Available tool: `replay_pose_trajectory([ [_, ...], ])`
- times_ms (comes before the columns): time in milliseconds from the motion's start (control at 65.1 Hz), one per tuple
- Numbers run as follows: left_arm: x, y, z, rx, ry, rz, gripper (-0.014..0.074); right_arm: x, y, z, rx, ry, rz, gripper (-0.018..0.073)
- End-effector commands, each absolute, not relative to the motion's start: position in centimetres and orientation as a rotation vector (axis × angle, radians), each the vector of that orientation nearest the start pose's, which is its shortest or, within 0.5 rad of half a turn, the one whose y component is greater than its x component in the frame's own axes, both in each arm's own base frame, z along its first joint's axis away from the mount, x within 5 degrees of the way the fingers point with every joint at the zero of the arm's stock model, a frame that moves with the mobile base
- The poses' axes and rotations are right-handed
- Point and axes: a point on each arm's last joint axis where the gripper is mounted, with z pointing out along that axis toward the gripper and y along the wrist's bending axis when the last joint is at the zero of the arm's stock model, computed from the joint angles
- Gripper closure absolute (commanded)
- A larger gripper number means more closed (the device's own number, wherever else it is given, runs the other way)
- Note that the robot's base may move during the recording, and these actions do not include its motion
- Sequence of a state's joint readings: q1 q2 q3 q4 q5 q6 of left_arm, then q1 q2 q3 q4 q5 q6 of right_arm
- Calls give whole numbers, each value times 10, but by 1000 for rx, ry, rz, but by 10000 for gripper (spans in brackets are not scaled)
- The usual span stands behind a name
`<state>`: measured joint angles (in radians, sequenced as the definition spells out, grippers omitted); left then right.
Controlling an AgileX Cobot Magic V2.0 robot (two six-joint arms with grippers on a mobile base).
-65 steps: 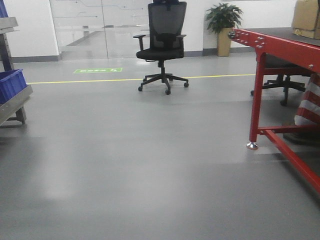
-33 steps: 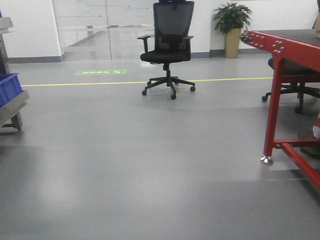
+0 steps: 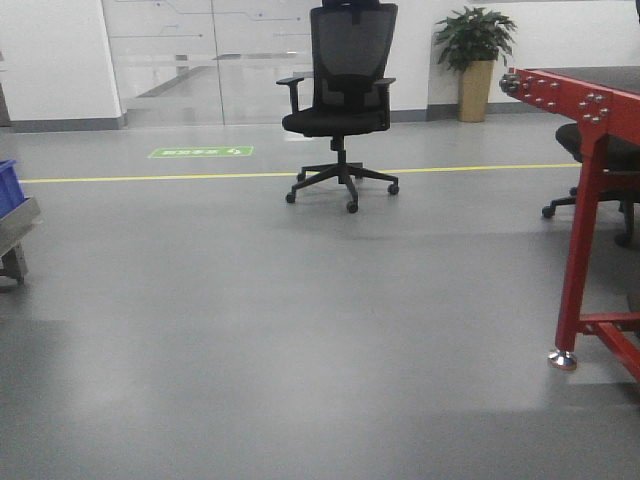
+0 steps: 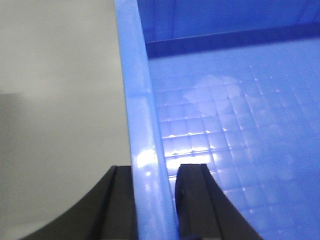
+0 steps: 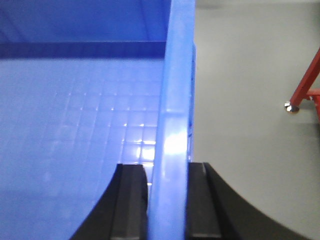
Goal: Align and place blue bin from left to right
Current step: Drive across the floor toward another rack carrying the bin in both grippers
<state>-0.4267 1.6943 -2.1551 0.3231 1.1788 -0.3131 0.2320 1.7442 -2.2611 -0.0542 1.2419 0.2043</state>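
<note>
Up close, my left gripper (image 4: pixel 156 175) is clamped on the blue bin (image 4: pixel 235 125) – on its glossy, smooth plastic left wall. My right gripper (image 5: pixel 166 172) pinches the right wall. The bin's base is grid-embossed. Farther off – polished grey floor (image 3: pixel 250 330), a mesh-backed black chair (image 3: pixel 343 95), a red steel frame (image 3: pixel 583 220).

Grey, glossy floor (image 3: pixel 250 330). Bears a black office chair (image 3: pixel 340 110) on castors. Behind the chair's base, a yellow line (image 3: pixel 130 178); beyond and left of the chair, a green sticker (image 3: pixel 200 152). Right of the chair, a potted plant (image 3: pixel 473 60) by the wall and a red-legged desk (image 3: pixel 585 200) nearer. Far left of the chair, a metal rack (image 3: pixel 12 235).
</note>
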Motion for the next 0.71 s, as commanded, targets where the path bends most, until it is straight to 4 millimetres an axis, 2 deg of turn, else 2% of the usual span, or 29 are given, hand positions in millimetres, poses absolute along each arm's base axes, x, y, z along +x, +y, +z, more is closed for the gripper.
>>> replay_pose_trajectory([
  [0,321,-119,514,117,2043,-60,605,343,75,527,-43,1995,185,639],
  [691,321,-119,515,117,2042,-57,605,343,75,527,-43,1995,185,639],
])
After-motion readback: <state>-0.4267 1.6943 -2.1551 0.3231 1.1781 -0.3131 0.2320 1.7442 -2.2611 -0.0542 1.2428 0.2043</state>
